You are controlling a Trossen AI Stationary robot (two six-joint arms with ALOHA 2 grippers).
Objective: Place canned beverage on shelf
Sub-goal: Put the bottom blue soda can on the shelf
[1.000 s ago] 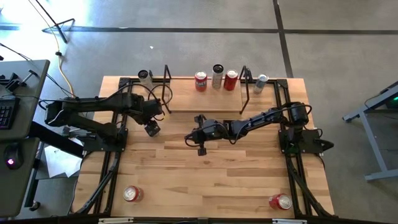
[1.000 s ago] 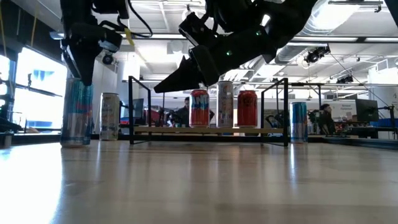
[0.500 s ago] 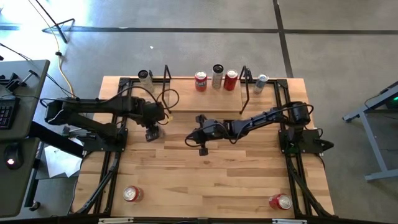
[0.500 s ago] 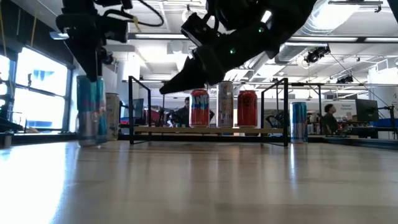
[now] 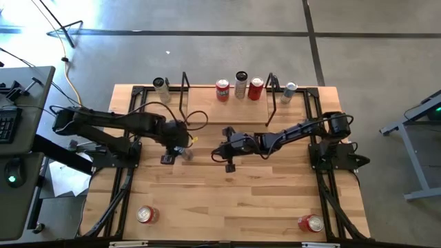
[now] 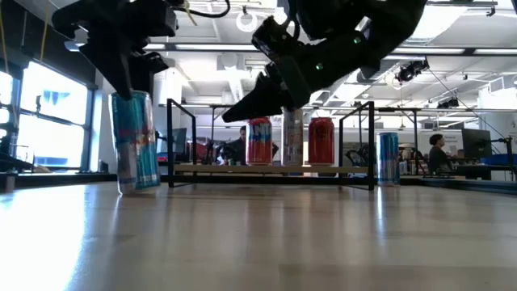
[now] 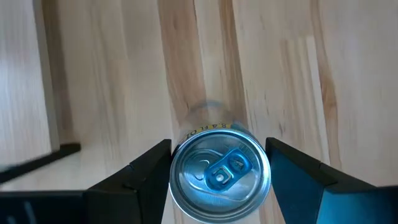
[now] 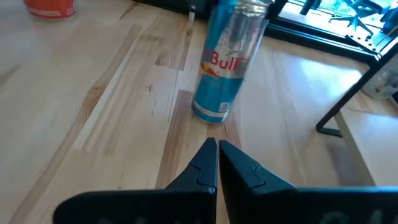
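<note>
Left gripper [image 7: 217,171] is closed around the top of a slim blue-and-silver can [image 7: 219,176], one dark finger on each side of the rim, the can upright on the table [image 5: 227,200]. In the high view this gripper [image 5: 180,147] sits left of centre, just below the left end of the shelf [image 5: 227,110]; the can [image 5: 182,150] shows there only as a small pale patch under the wrist. In the low view the can [image 6: 136,141] stands at the left of the frame with its base on or just above the tabletop, I cannot tell which, and the left gripper [image 6: 129,77] is above it. Right gripper [image 8: 217,163] has its fingers pressed together and holds nothing; it points toward the same can [image 8: 229,59] from near the middle of the high view [image 5: 226,153], apart from it. The shelf [image 6: 271,168] lies along the upper middle of the table, a light plank with black rod frames at its ends. Three cans stand on it along its far edge: a red can [image 5: 222,89], a silver can [image 5: 240,83] and a second red can [image 5: 255,87]. Another silver can [image 5: 160,86] stands off the shelf's left end, a blue-sided can [image 5: 289,91] off its right end. Two red cans stand upright at the lower left [image 5: 146,214] and lower right [image 5: 311,223] of the table.
</note>
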